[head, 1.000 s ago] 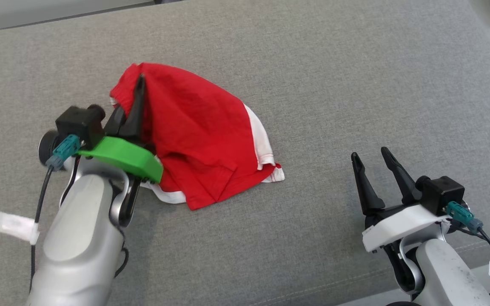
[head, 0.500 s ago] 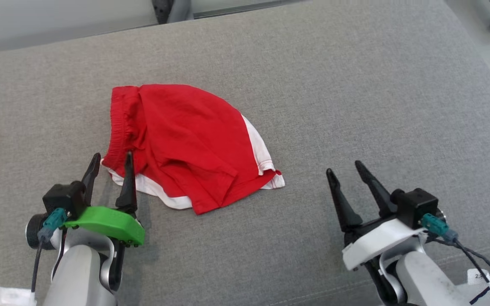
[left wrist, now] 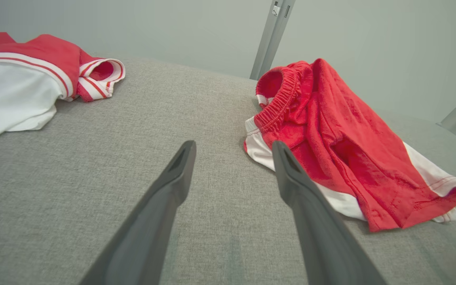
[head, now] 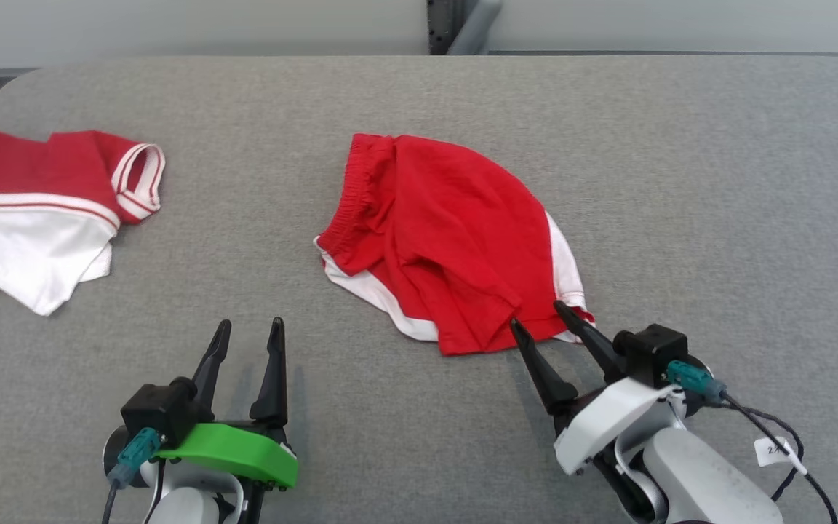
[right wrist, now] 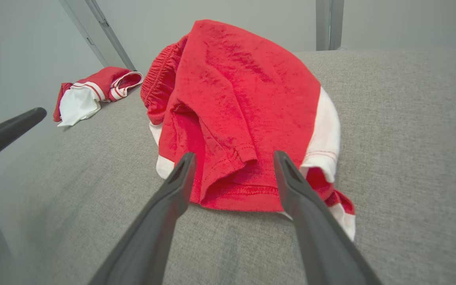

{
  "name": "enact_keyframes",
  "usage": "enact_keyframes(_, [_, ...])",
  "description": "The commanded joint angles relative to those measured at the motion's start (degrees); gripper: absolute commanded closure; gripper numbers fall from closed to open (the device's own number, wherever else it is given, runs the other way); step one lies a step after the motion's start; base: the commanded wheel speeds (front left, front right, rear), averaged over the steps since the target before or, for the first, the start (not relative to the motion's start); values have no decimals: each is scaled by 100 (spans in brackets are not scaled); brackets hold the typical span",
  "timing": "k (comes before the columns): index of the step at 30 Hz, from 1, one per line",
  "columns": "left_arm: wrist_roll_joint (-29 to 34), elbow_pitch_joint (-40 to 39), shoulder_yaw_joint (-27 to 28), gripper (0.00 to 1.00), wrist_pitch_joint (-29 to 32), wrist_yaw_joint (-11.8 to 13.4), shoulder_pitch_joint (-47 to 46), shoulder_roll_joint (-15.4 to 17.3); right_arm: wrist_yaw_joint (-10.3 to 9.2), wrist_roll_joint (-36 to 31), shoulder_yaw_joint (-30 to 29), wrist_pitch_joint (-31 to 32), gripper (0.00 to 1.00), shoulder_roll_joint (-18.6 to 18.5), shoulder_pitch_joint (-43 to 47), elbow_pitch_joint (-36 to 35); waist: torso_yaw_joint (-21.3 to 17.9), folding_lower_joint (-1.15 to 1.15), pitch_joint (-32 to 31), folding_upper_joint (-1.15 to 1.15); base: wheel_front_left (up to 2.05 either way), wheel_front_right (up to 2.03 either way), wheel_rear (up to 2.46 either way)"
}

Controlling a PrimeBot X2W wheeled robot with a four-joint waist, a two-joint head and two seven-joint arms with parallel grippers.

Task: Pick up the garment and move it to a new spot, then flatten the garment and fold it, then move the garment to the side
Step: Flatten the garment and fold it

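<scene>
Right gripper spread, empty, at near hem of red shorts; left gripper likewise, apart over grey fabric surface.

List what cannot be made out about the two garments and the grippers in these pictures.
Red-and-white garment: left part cut off by the head view's left edge.
Red shorts: lower layers hidden by their own folds, all views.
Right gripper: whether its fingertips touch the shorts' hem is unclear, head view.

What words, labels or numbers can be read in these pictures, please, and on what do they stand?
"2": white tag, head view's lower right; it seems to start so, the rest is too small to read.
No lettering visible on the red shorts or the red and white garment.
</scene>
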Motion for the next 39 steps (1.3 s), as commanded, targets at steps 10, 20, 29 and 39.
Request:
enact_keyframes(10, [-219,-183,-275,0,1,93,-59,12,-4,-99,-210,-2,19,44,-931,1522,1101,0,582,0,0,0,0])
enact_keyframes(20, [-261,-423,-693,0,2,91,-209,16,-5,-160,-792,-3,100,-390,-1326,620,932,0,764,0,0,0,0])
enact_keyframes(29, [-451,-367,-1365,0,1,145,-441,16,-5,-941,-1422,-2,100,-1540,-2819,1318,1285,0,1022,0,0,0,0])
enact_keyframes(39, [-390,-168,-1222,0,1,217,-215,17,-6,-2160,-2756,-4,0,-1505,-3666,3096,1236,0,845,0,0,0,0])
